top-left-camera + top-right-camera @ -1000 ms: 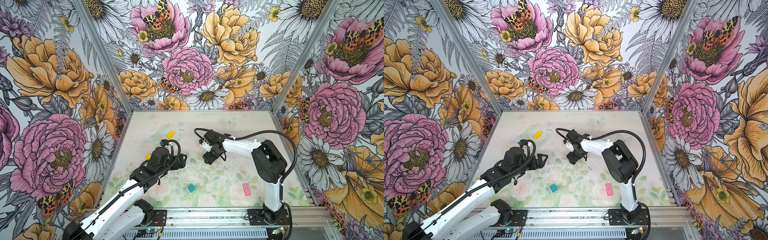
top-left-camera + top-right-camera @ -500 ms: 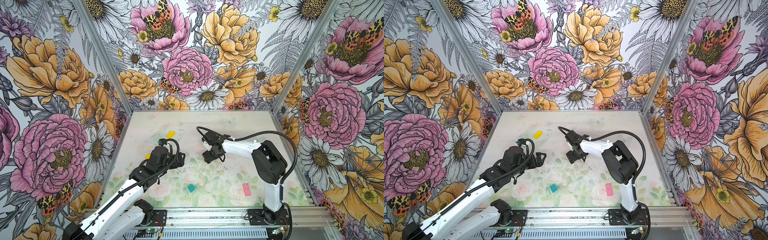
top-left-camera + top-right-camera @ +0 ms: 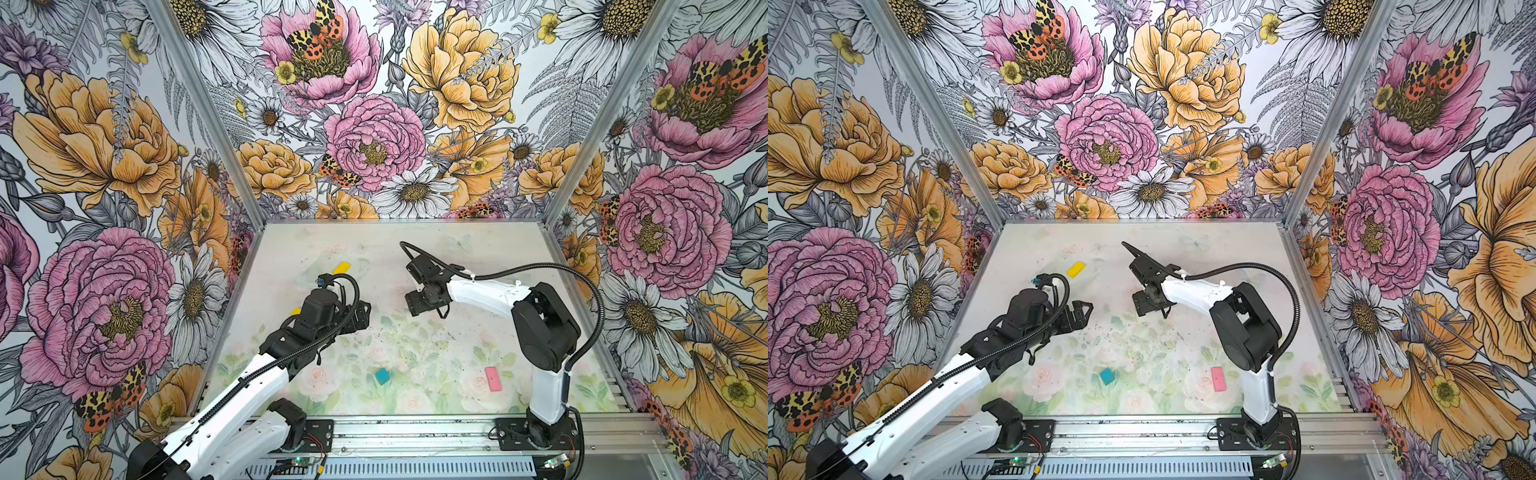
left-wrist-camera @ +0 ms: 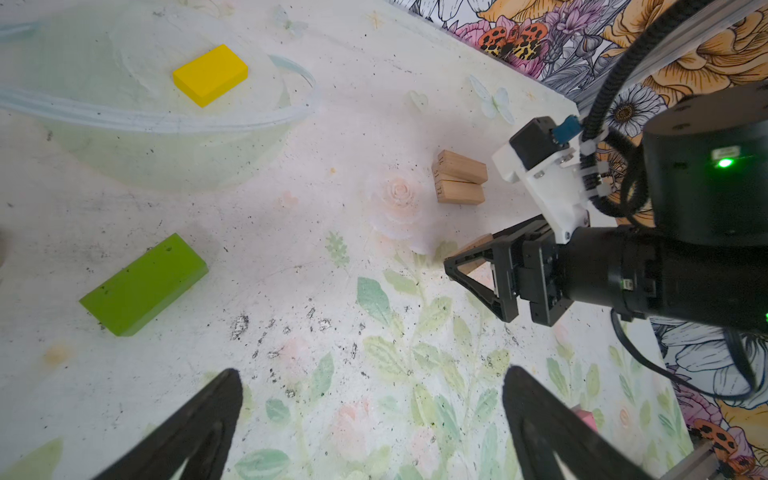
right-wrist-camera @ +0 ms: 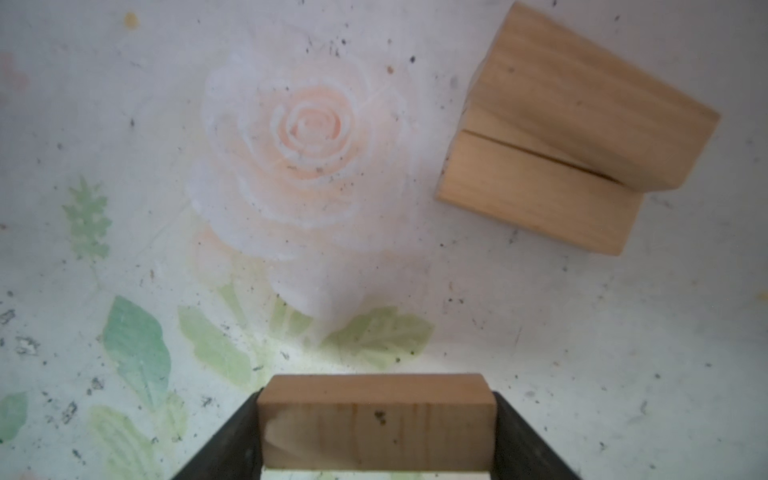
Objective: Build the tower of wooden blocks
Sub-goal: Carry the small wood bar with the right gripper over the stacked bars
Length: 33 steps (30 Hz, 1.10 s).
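My right gripper (image 5: 376,432) is shut on a tan plank (image 5: 374,415), held just above the mat; in both top views it (image 3: 419,305) (image 3: 1144,306) points down at mid table. The wood block tower is three tan planks (image 5: 573,124) (image 4: 459,178), two side by side and one lying askew on top, a short way beyond the held plank. My left gripper (image 4: 372,376) (image 3: 363,316) hangs open over bare mat. A lime green block (image 4: 143,284) lies to its side. A yellow bar (image 4: 210,75) (image 3: 341,267) sits farther back. A teal cube (image 3: 382,375) (image 3: 1106,375) and a pink slab (image 3: 493,378) (image 3: 1218,378) lie near the front.
A shallow bowl (image 4: 291,116) is printed on the mat at the back left with the yellow bar on it. Floral walls close in the mat on three sides. An aluminium rail (image 3: 415,432) with both arm bases runs along the front.
Both arms have drifted slightly toward the back wall. The right gripper keeps the plank and the left stays open.
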Each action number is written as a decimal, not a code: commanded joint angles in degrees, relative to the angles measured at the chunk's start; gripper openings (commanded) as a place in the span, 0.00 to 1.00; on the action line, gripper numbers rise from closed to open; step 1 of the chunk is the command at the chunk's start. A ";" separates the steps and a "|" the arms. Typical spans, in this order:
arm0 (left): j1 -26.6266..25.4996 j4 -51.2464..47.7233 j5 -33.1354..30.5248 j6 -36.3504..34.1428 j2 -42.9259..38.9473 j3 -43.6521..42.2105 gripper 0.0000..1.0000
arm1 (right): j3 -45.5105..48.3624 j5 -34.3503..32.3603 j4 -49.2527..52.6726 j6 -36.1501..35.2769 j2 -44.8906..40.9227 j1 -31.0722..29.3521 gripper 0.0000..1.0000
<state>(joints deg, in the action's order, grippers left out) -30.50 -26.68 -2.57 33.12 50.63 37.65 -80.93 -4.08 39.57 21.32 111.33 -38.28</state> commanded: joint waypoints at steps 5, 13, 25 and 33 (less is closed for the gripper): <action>0.13 1.74 -1.48 -0.07 1.04 3.37 0.99 | -4.69 -4.01 -0.59 2.58 -1.57 1.24 0.39; -0.62 2.19 -2.53 0.52 1.82 4.01 0.99 | -5.86 -4.11 -0.72 6.43 0.18 4.76 0.39; -2.35 3.10 -4.03 -0.03 5.74 5.94 0.99 | -8.32 -3.67 -1.78 9.64 3.57 6.73 0.39; -2.55 3.43 -4.11 -0.25 6.47 6.38 0.99 | -9.08 -2.95 -2.06 10.14 5.89 7.08 0.40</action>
<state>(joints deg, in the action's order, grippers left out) -32.51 -24.93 -5.26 33.12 56.82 42.46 -88.36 -7.27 38.30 30.61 115.92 -31.62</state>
